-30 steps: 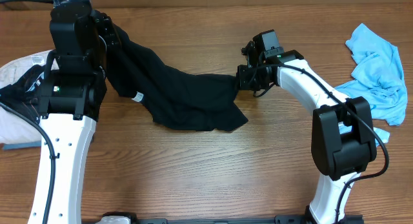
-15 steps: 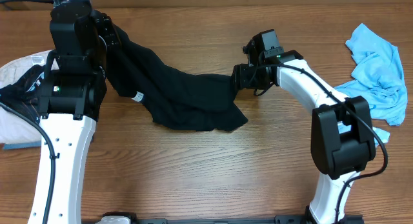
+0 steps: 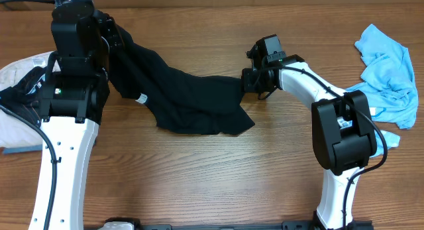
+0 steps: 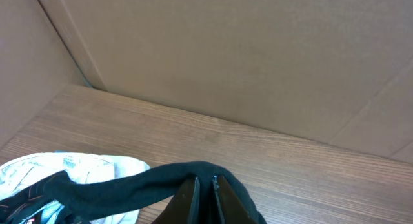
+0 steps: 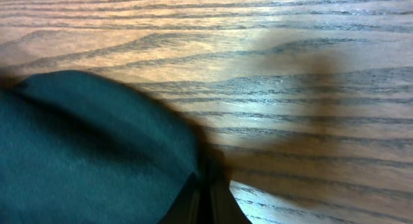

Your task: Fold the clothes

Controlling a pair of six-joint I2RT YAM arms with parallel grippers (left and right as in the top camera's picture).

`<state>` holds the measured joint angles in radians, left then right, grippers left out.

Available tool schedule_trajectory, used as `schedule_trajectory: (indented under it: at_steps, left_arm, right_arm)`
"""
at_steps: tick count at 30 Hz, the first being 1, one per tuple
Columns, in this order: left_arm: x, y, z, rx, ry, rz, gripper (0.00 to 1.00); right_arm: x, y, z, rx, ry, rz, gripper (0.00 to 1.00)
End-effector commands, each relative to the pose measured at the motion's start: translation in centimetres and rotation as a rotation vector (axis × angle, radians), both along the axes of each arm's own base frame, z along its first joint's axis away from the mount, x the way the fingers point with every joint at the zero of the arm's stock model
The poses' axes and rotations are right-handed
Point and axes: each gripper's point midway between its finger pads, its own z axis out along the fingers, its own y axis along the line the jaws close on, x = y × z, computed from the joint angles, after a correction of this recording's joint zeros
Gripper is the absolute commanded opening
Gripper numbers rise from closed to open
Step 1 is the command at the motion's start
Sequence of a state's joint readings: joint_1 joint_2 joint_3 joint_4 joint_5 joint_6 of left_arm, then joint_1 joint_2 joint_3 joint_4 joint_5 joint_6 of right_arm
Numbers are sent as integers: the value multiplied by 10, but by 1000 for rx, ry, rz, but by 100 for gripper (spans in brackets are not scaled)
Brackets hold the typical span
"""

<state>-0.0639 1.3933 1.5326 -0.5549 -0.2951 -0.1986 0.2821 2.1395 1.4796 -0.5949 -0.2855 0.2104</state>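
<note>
Since a second ago the right fingers were closed onto the right edge of one large plain black fabric garment lying across the wooden worktop; its left end is pinched by the shut left fingers.

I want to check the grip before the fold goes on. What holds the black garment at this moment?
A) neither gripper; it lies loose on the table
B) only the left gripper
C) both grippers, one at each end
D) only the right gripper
C: the left gripper is shut on one end of the black garment, and the right gripper is shut on the opposite end.
</note>
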Motion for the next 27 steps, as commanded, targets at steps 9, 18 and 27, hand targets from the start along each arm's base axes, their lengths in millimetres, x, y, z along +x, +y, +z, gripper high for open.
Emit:
schedule_trajectory:
  at_steps: [9,18,27]
  left_arm:
    - [-1,1,18,32,-36,-17,6]
    - [-4,-4,16,36,-19,-52,5]
    - [-8,-45,-16,-103,95,-249,15]
  right_arm:
    - [17,-76,119,-62,-96,-166,4]
    - [-19,-156,281,-77,-361,-329,4]
    - [-27,-165,264,-117,-287,-351,4]
